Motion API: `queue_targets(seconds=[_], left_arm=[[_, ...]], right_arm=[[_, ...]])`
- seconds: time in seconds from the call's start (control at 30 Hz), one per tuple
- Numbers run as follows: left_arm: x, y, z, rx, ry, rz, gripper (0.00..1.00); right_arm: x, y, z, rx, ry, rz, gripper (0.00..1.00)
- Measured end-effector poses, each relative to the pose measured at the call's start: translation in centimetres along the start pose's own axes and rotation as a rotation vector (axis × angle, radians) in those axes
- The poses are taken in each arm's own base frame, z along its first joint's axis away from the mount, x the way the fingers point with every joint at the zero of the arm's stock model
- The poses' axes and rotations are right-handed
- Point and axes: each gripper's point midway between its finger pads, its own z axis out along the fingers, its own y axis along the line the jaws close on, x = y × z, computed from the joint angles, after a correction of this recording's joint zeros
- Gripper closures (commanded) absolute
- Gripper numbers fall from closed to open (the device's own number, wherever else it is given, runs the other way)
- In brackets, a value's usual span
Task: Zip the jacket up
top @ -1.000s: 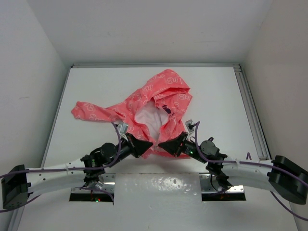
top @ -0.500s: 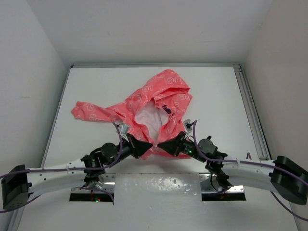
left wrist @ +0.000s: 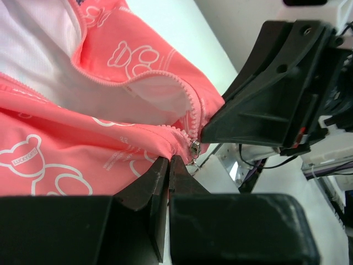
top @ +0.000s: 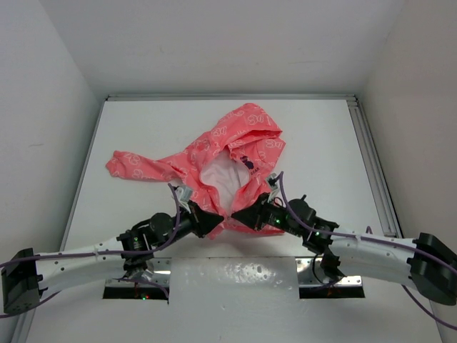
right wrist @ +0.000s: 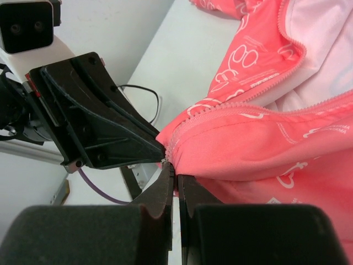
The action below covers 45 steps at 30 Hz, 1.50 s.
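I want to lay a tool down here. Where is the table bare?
Bare: table between jacket and right rail; far-left corner beyond the sleeve. Crowded: near middle, where left gripper and right gripper meet at the hem.

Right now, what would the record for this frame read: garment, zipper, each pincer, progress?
garment: jacket, coral pink, front up on the white table, hood toward the far side
zipper: open, white lining showing; slider down at the bottom hem
left pincer: shut on the jacket hem just below the slider
right pincer: shut on the hem, nearly tip to tip with the left one
progress: not yet zipped
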Motion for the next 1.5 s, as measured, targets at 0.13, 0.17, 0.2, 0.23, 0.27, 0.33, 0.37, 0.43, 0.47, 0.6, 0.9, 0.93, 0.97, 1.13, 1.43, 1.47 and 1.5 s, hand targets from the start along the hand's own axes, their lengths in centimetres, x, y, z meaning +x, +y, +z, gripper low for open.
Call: queue_targets(seconds=[0.13,0.17,0.2,0.23,0.27,0.33,0.37,0.43,0.47,0.6,0.9,0.93,0.97,1.13,1.43,1.47,1.5], left_arm=[[0.1,0.2,-0.1,-0.015,0.015,0.017,1.0],[0.1,0.2,-0.1,-0.016,0.016,0.022,1.0],[0.1,0.2,-0.1,-0.017,0.019,0.027,1.0],[0.1,0.2,-0.1,-0.018,0.02,0.031,1.0],[0.1,0.2,-0.1,-0.019,0.023,0.034,1.0],[0.3,0.3,-0.1,-0.022,0.031,0.041,1.0],[0.4,0.4,-0.1,-0.025,0.036,0.048,1.0],[0.7,0.6,-0.1,-0.027,0.049,0.062,1.0],[0.8,0.7,-0.1,-0.027,0.055,0.068,1.0],[1.2,0.9,-0.3,-0.03,0.078,0.101,1.0],[1.0,1.6,-0.4,-0.086,0.099,0.128,1.0],[1.0,1.6,-0.4,-0.089,0.099,0.129,1.0],[1.0,1.6,-0.3,-0.093,0.104,0.131,1.0],[1.3,1.7,-0.1,-0.102,0.126,0.15,1.0],[-0.1,0.5,-1.4,-0.049,0.08,0.138,1.0],[-0.1,0.5,-1.4,-0.046,0.08,0.136,1.0],[0.0,0.5,-1.4,-0.045,0.081,0.135,1.0]], right_arm=[[0.0,0.2,0.2,0.026,0.032,0.001,1.0],[-0.1,0.2,0.3,0.031,0.037,0.001,1.0],[-0.1,0.2,0.3,0.038,0.044,0.002,1.0],[0.0,0.1,0.3,0.043,0.049,0.002,1.0],[0.0,0.1,0.3,0.049,0.055,0.002,1.0],[0.2,-0.1,0.4,0.061,0.066,0.004,1.0],[0.3,-0.2,0.5,0.068,0.074,0.005,1.0],[0.5,-0.4,0.6,0.085,0.089,0.006,1.0],[0.6,-0.6,0.7,0.096,0.096,0.006,1.0],[0.6,-1.0,1.3,0.135,0.114,0.007,1.0],[0.3,-0.2,1.8,0.162,0.163,0.026,1.0],[0.2,0.0,1.8,0.162,0.168,0.028,1.0],[0.2,0.2,1.8,0.162,0.176,0.03,1.0],[0.3,0.1,2.5,0.209,0.228,0.027,1.0],[0.1,-1.5,3.3,0.294,0.217,-0.017,1.0],[0.0,-1.3,3.5,0.289,0.216,-0.018,1.0],[-0.1,-1.1,3.6,0.287,0.215,-0.019,1.0]])
